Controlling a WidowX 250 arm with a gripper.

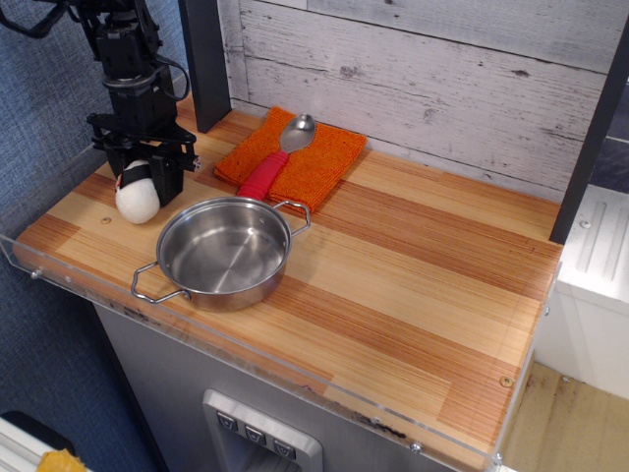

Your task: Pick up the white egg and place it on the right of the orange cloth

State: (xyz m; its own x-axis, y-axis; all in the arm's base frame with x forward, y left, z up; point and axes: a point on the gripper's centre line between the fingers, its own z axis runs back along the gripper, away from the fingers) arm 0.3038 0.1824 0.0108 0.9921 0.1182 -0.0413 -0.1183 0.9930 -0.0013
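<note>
White egg (138,197) long axis near upright, gripped in hand (140,175).

No legible text, labels or numbers, apparently, on anything.

The white egg (138,195) sits between my fingers (165,177) at the far left of the wooden counter, its top tucked up under them. It is small, smooth and rounded, with a black band showing across its upper part. Whether its underside touches the wood or hangs just above it, I cannot tell. The orange cloth (319,162) lies flat near the back wall, well apart from the egg and to its right. It is a bright, textured rectangle, set roughly parallel to the counter's edge
</note>
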